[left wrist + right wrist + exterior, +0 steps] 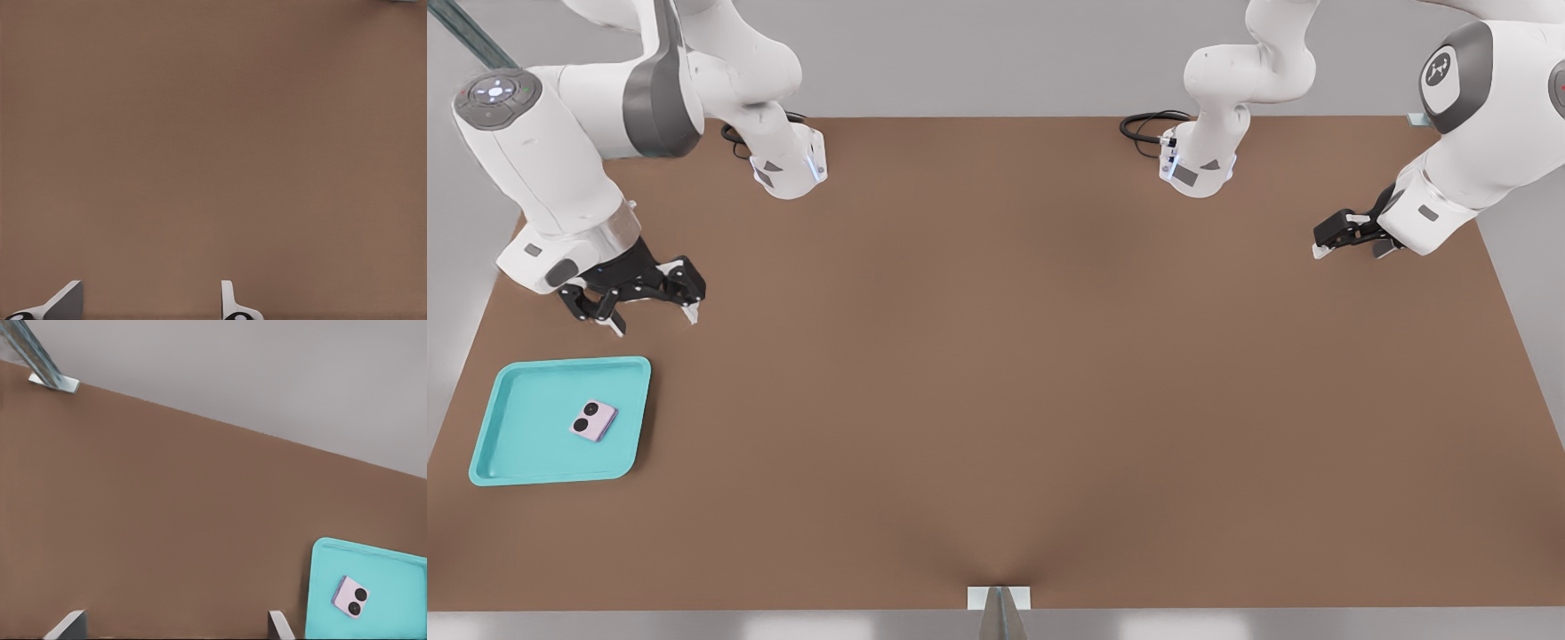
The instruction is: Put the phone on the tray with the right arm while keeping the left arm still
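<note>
We read the job as done. The phone (593, 420) lies flat inside the tray (511, 462), lenses up, a bit right of the tray's middle in the front view and turned at a slight angle to the rim. It sits clear of every wall, so it rests fully on the tray floor rather than propped on the lip. That is the placement we want: nothing for it to slide off.

The gripper (654, 309) hangs above the bare table (1014, 356), just beyond the tray's far edge, on the front view's left. Fingers are spread apart and hold nothing. We see it apart from both tray and phone, so there is no contact to drag the phone.

The right wrist view agrees: the fingertips (280, 627) show wide apart at the frame edge, with only brown table between them, and the tray with the phone (351, 597) off to one side.

Our guess on the pose: the arm is off the drop spot so the camera sees the result and the wrist clears the rim.

Tray sits at the near-left corner of the table in the front view, close to the left edge. Remaining risk is low; a low sweep back over the tray could clip the rim.
</note>
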`<state>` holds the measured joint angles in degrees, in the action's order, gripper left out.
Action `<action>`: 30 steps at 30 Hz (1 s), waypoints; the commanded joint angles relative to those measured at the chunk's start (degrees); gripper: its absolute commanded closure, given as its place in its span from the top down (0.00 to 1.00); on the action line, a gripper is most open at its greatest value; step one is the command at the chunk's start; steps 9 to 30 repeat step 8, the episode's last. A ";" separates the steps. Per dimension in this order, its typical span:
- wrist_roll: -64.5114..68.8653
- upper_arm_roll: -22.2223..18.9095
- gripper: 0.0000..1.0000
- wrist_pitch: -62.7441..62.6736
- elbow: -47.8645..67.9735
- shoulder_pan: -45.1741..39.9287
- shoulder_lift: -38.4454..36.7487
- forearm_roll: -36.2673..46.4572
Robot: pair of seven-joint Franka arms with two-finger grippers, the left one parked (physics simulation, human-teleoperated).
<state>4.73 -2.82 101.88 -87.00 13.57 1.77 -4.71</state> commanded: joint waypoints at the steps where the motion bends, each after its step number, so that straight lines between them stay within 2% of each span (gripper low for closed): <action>1: -7.80 -0.43 1.00 -9.42 -0.19 -6.97 -0.19 0.49; 2: -7.63 -0.52 1.00 -9.42 -0.19 -6.97 0.16 0.49; 4: -4.73 -0.08 1.00 -13.82 10.45 -7.41 9.39 0.49; 30: -4.81 -0.52 1.00 -13.64 10.27 -7.41 9.21 0.49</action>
